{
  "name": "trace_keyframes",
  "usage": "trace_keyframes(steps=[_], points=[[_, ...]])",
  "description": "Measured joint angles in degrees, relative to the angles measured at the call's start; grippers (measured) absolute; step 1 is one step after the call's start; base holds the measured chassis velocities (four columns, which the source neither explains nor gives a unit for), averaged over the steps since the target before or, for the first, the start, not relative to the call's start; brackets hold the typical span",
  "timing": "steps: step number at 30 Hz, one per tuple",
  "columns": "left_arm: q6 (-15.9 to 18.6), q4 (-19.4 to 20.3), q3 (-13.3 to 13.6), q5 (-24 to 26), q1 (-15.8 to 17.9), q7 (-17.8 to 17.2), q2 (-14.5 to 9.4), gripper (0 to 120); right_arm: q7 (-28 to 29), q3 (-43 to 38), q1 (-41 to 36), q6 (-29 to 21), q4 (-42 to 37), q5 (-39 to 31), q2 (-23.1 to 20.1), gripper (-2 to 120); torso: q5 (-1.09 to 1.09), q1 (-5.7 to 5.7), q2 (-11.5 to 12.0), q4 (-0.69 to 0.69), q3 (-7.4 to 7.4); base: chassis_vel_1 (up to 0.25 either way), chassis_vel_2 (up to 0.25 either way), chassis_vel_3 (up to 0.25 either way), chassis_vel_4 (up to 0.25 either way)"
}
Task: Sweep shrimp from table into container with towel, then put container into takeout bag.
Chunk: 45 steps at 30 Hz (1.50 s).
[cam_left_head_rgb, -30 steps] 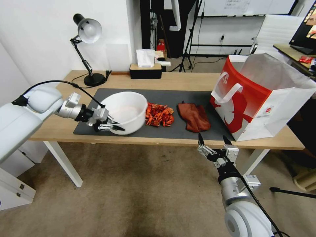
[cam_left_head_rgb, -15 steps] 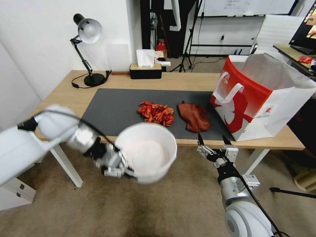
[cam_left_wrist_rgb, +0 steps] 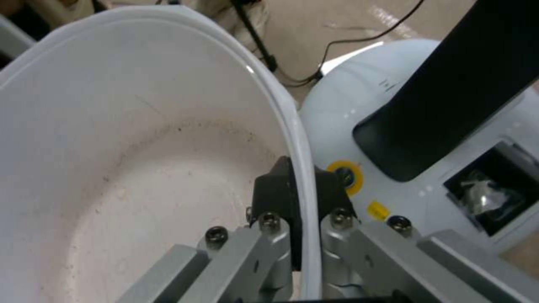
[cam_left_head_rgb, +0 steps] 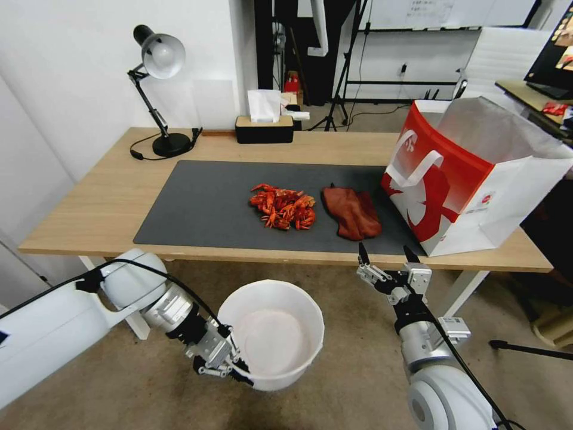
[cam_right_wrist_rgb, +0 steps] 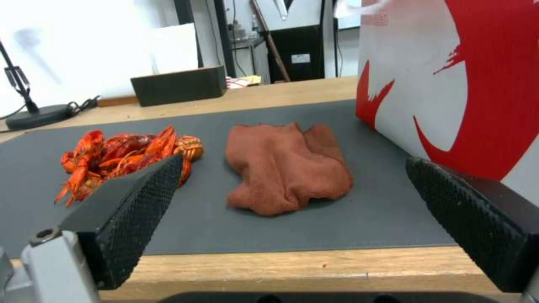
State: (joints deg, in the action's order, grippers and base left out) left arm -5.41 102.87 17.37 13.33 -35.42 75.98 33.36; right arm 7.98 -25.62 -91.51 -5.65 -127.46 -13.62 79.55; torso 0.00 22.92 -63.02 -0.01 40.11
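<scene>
From the head camera we see the left gripper (cam_left_head_rgb: 236,365) pinching the bowl (cam_left_head_rgb: 271,334) by its rim, below the table (cam_left_head_rgb: 89,197) edge over the floor; half a second ago it hung higher, by the edge. The shrimp (cam_left_head_rgb: 283,208) and towel (cam_left_head_rgb: 352,212) lie on the mat (cam_left_head_rgb: 197,203), the bag (cam_left_head_rgb: 477,173) to their right. The right gripper (cam_left_head_rgb: 385,260) waits wide open, empty.

Left wrist: fingers (cam_left_wrist_rgb: 275,198) clamp the bowl wall (cam_left_wrist_rgb: 140,126); its far rim is cut off.

Right wrist: pads (cam_right_wrist_rgb: 134,206) spread before towel (cam_right_wrist_rgb: 286,168), partly hiding shrimp (cam_right_wrist_rgb: 118,155).
</scene>
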Motion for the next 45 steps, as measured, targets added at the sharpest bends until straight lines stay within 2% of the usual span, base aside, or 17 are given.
trace_keyframes(steps=[3,4,6,13,17,21,26,33,35,39,42,45], points=[[-1.0,-5.4,0.6,-1.1,1.9,-0.6,1.9,0,0.0,-0.1,-0.1,-0.1,-0.2,0.0,0.0,100,0.01,0.00,0.0,0.01,0.00,0.000,0.000,0.000,0.000],[-1.0,-5.4,0.6,-1.1,1.9,-0.6,1.9,0,0.0,-0.1,-0.1,-0.1,-0.2,0.0,0.0,100,0.01,0.00,0.0,0.01,0.00,0.000,0.000,0.000,0.000],[-1.5,-8.0,0.7,-1.7,2.5,-0.8,2.9,0,0.1,-0.1,-0.1,-0.2,-0.2,0.0,-0.1,100,0.00,0.00,0.0,0.01,0.00,0.000,0.000,0.000,0.000],[-1.9,-11.3,0.0,-3.1,3.7,-1.2,5.3,0,0.2,-0.2,0.1,-0.4,-0.3,0.1,-0.3,100,0.00,0.00,0.0,0.01,0.00,0.000,0.000,0.000,0.000],[-1.9,-11.5,0.0,-3.4,4.3,-1.2,6.0,0,0.7,0.0,0.7,-0.6,-0.3,0.1,-0.8,100,0.00,0.00,0.0,0.00,0.00,0.000,0.000,0.000,0.000],[-1.7,-11.2,0.1,-3.9,5.0,-1.2,6.3,0,3.3,0.8,3.2,-2.9,0.0,-1.6,-2.6,100,0.00,0.00,0.0,0.01,0.00,0.000,0.000,0.000,0.000],[-1.4,-10.5,0.6,-4.0,6.0,-1.2,6.3,0,7.8,2.2,11.0,-8.5,1.6,-6.8,-6.8,98,0.01,0.00,0.0,0.02,0.00,0.000,0.000,0.000,0.000],[-0.9,-10.1,0.7,-4.1,6.1,-1.2,6.5,0,11.5,3.9,17.8,-13.8,3.6,-12.2,-10.4,97,0.01,0.00,0.0,0.01,0.00,0.000,0.000,0.000,0.000],[-0.7,-9.9,0.6,-4.1,6.0,-1.2,6.4,0,14.3,6.4,23.7,-16.6,6.4,-16.3,-13.0,97,0.01,0.00,0.0,0.00,0.00,0.000,0.000,0.000,0.000],[-0.6,-9.9,0.4,-4.1,5.9,-1.2,6.2,0,16.3,8.8,28.0,-18.3,8.9,-18.9,-14.5,97,0.01,0.00,0.0,0.02,0.00,0.000,0.000,0.000,0.000],[-0.6,-9.8,0.1,-4.1,5.6,-1.2,6.1,0,18.6,12.9,35.0,-21.2,14.5,-22.1,-16.7,97,0.00,0.00,0.0,0.02,0.00,0.000,0.000,0.000,0.000],[-0.6,-9.8,0.0,-4.1,5.5,-1.2,6.0,0,19.3,14.8,37.8,-23.6,16.8,-23.5,-18.0,97,0.01,0.01,0.0,0.01,0.00,0.000,0.000,0.000,0.000]])
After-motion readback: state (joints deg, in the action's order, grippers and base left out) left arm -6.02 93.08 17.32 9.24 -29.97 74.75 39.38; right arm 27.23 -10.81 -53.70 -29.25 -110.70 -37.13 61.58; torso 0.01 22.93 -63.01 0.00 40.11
